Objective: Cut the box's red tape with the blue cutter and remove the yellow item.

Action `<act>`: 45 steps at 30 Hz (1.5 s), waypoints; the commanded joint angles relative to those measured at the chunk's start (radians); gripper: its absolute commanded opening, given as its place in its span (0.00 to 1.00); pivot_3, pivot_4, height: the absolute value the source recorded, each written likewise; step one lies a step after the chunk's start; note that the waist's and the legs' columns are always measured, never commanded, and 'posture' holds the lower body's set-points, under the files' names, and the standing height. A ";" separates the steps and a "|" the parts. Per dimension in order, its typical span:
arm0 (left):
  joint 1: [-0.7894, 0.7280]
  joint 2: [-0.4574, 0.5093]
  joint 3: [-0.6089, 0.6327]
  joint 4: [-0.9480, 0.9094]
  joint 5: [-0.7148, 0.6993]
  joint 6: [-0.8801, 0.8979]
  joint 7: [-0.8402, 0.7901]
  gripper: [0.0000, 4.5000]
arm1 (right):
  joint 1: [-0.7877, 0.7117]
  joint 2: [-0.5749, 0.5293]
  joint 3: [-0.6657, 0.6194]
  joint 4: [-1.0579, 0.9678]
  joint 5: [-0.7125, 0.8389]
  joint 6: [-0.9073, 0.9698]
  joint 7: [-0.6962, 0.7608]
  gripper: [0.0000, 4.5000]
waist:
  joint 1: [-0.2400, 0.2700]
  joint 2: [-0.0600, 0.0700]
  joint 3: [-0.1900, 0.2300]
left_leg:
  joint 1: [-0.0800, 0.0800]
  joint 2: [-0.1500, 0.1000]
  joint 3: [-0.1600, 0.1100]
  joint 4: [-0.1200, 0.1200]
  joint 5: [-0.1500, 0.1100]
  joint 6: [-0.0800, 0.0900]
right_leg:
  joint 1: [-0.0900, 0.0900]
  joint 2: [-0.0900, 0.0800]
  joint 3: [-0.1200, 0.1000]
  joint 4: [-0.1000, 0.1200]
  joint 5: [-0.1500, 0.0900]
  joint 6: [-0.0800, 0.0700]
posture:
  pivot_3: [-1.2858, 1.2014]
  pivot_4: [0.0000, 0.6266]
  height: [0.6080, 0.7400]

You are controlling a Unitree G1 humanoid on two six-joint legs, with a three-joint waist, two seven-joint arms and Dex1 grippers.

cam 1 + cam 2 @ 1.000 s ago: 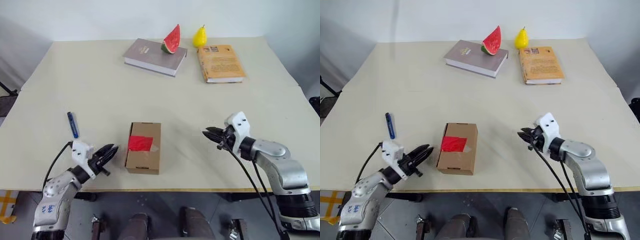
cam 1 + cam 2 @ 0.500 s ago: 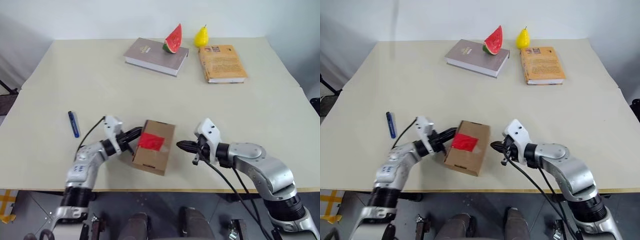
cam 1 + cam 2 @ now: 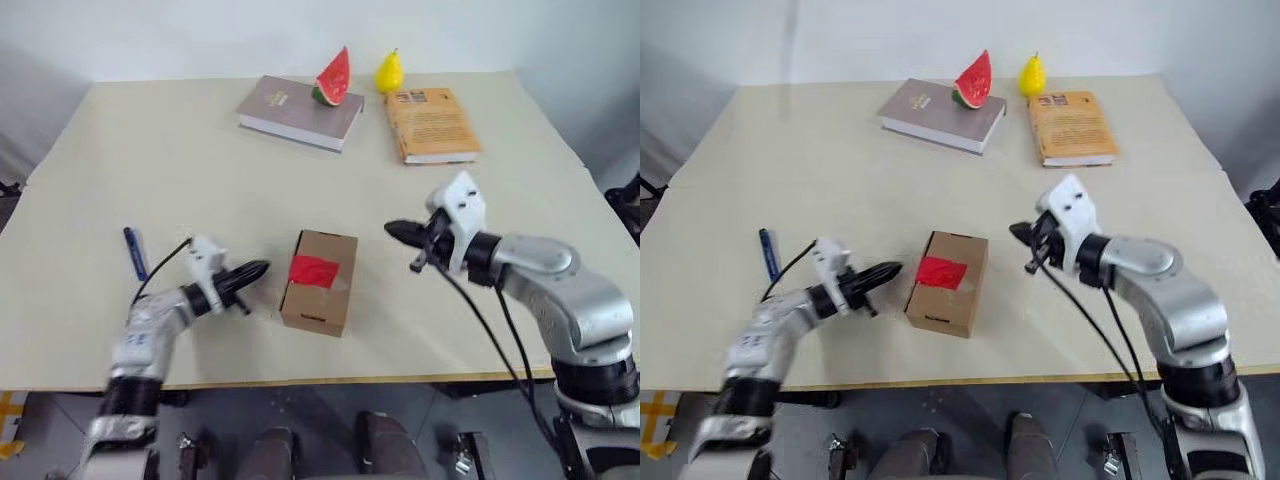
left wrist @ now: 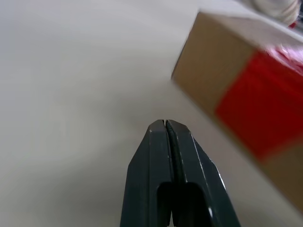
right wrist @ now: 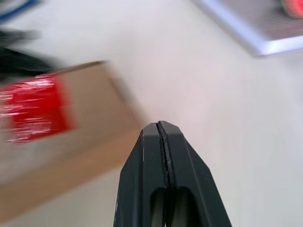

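Your left gripper (image 3: 262,268) and right gripper (image 3: 391,229) are both pressed together, holding nothing, flanking the box (image 3: 319,282) without touching it. Its red tape (image 3: 316,270) is uncut; the blue cutter (image 3: 133,253) lies beyond your left arm.

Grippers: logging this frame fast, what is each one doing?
Left gripper: shut, holding nothing, beside the box.
Right gripper: shut, holding nothing.

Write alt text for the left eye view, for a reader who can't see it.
A small brown cardboard box sealed with a red tape patch sits on a beige table between the left gripper and right gripper, both shut and empty. A slim blue cutter lies untouched at left.
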 commanded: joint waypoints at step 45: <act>-0.241 -0.328 -0.251 0.096 0.070 0.010 0.079 0.01 | 0.097 -0.307 0.156 -0.216 -0.123 0.225 0.472 0.00 | 0.041 -0.002 0.001 | -0.006 -0.003 0.004 0.014 -0.002 0.002 | 0.000 0.001 -0.002 -0.002 0.001 0.002 | 0.52 0.24 1.00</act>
